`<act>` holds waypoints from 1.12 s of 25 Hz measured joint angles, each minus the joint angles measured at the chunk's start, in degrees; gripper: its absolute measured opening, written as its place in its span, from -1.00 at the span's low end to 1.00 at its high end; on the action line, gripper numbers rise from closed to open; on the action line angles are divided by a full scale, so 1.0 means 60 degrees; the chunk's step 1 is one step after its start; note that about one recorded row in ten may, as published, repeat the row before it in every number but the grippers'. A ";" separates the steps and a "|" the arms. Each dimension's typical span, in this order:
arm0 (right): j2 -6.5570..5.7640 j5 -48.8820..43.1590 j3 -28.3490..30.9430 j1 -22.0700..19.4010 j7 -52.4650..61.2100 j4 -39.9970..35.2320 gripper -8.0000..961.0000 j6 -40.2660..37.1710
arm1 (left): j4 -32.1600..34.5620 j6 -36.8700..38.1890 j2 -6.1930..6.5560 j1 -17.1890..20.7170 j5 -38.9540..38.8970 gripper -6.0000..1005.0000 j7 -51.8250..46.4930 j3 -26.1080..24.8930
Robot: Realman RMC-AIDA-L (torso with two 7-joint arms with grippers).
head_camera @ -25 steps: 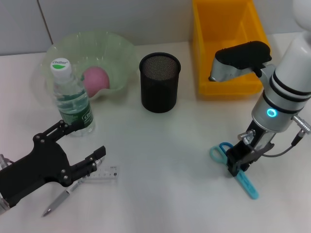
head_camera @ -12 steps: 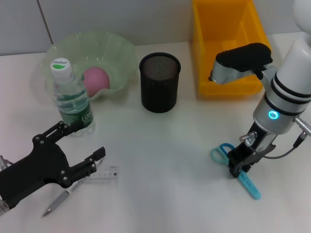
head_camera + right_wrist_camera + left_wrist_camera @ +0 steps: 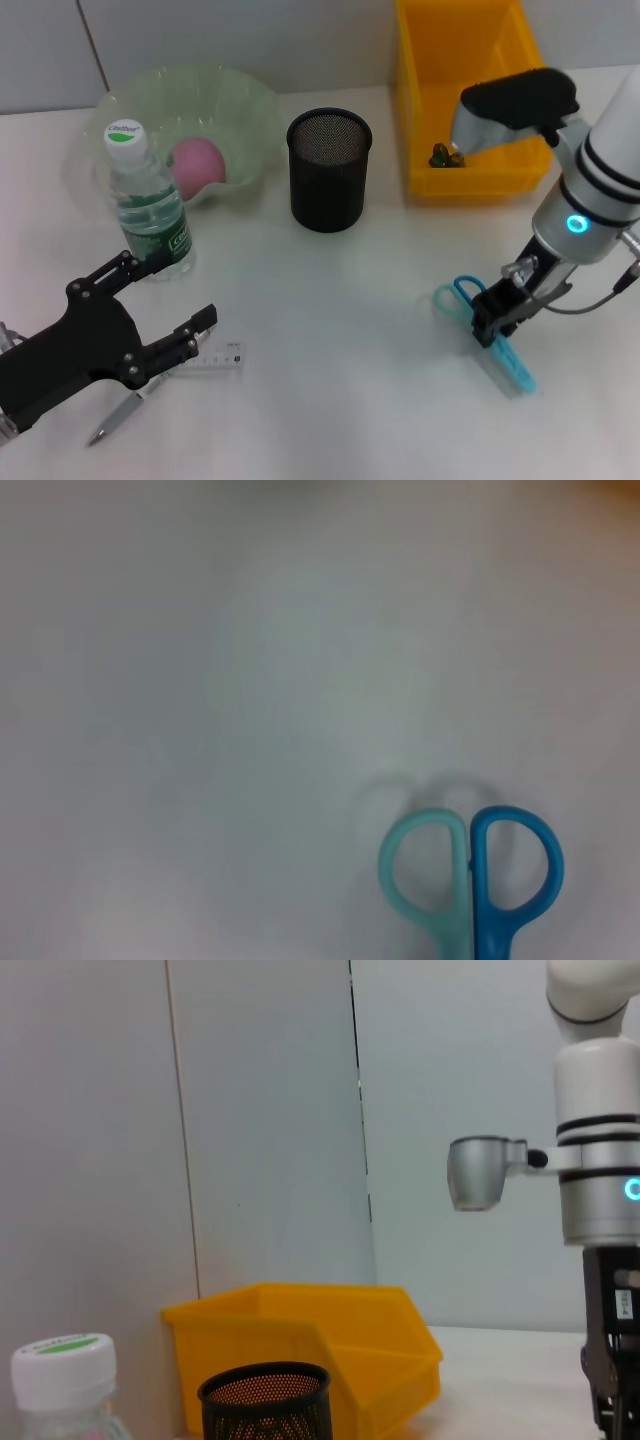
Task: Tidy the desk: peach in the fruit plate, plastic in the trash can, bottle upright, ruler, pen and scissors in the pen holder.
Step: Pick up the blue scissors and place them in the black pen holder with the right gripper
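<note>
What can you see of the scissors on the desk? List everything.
The scissors have two plastic loop handles, one light teal and one darker blue, lying side by side and closed. They lie flat on the white desk, on the robot's right, in front of the yellow bin. The right hand sits over their middle; a teal blade end shows beyond it.

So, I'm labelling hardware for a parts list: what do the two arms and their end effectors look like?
The left end effector is matte black, angular, with linkage bars and visible screws. The right arm is white with black bands, a glowing cyan ring, a grey-and-black wrist housing and thin grey cables; the right end effector is small and black.
</note>
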 joint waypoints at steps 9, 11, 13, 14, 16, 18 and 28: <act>-0.0021 -0.0050 0.0288 -0.0656 0.0003 -0.3027 -0.53 -0.0798 | 0.0007 0.0023 0.0000 -0.0030 -0.0003 0.56 0.0000 -0.0087; -0.0035 -0.0057 0.0346 -0.0805 0.0003 -0.3755 -0.53 -0.0902 | 0.0007 0.0038 0.0000 -0.0038 -0.0027 0.56 0.0001 -0.0094; -0.0050 -0.0062 0.0360 -0.0965 -0.0002 -0.4478 -0.53 -0.0920 | 0.0008 0.0061 -0.0008 -0.0042 -0.0051 0.56 0.0022 -0.0105; -0.0053 -0.0063 0.0360 -0.1054 -0.0005 -0.4868 -0.53 -0.0901 | 0.0007 0.0070 -0.0015 -0.0043 -0.0053 0.56 0.0038 -0.0107; -0.0053 -0.0066 0.0316 -0.1218 -0.0040 -0.5593 -0.52 -0.0723 | 0.0007 0.0083 -0.0028 -0.0050 -0.0062 0.56 0.0037 -0.0114; -0.0053 -0.0067 0.0192 -0.1374 -0.0145 -0.6228 -0.52 -0.0370 | 0.0003 0.0086 -0.0033 -0.0062 -0.0065 0.56 0.0006 -0.0116; -0.0036 0.0017 -0.0729 -0.1949 -0.0914 -0.6666 -0.52 0.2868 | -0.0073 0.0455 -0.0029 0.0015 -0.0087 0.56 -0.0088 -0.0229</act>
